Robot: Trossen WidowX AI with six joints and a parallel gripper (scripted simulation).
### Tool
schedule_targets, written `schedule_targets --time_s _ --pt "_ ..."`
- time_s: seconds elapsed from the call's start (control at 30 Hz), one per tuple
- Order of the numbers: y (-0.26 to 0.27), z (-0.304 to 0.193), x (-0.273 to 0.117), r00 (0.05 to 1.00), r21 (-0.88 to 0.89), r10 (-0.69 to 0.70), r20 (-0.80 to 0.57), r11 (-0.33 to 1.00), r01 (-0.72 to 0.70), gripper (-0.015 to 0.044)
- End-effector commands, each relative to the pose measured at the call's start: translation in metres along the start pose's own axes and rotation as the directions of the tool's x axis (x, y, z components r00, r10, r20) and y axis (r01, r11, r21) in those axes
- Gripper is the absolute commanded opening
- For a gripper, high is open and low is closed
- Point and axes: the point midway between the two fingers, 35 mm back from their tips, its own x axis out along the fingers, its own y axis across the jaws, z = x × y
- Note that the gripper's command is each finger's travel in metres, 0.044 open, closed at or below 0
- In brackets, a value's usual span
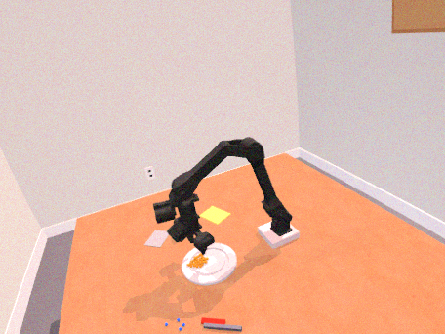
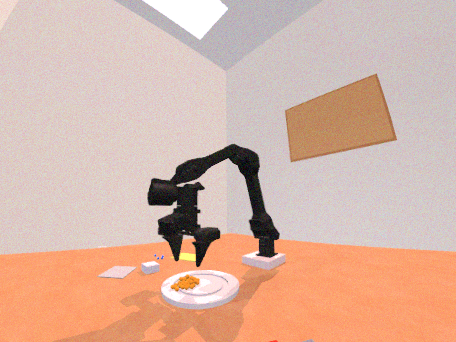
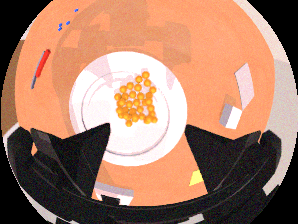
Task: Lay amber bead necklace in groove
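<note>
The amber bead necklace (image 1: 197,262) (image 2: 186,283) (image 3: 136,104) lies bunched in a heap on the round white bead board (image 1: 229,267) (image 2: 232,288) (image 3: 177,105). In the wrist view most beads lie inside the ring groove, on its upper right side, and the topmost beads are at the groove line. The rest of the groove shows bare. My gripper (image 2: 187,262) (image 3: 147,126) is open and empty, fingers pointing down above the board. The beads lie below the fingers and touch neither. In the top view one finger is hidden behind the gripper's body.
A white block (image 2: 150,268) (image 3: 231,116) and a pale card (image 1: 156,238) (image 2: 117,272) (image 3: 245,86) lie beside the board. A yellow sheet (image 1: 215,215) (image 3: 196,178) lies towards the back. A red bar (image 1: 213,321) (image 3: 43,63), a grey bar (image 1: 222,327) and several small blue pieces lie farther off.
</note>
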Motion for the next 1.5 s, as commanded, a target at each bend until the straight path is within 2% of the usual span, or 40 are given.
schedule_targets --time_s 0.0,0.07,0.53,0.73,0.87,1.47 --pt "0.008 0.021 0.005 1.000 0.478 0.000 0.012 0.879 -0.006 0.0380" --pt "0.009 0.023 0.005 1.000 0.529 0.000 0.012 0.849 -0.006 0.0380" --pt "0.009 0.023 0.005 1.000 0.529 0.000 0.012 0.849 -0.006 0.0380" --pt "0.009 0.024 0.021 1.000 0.529 0.000 0.012 0.849 -0.006 0.0380" --pt "0.008 0.024 0.014 1.000 0.522 -0.003 0.015 0.853 -0.005 0.0380" --pt "0.009 0.024 0.042 1.000 0.528 -0.001 0.012 0.849 -0.006 0.0380"
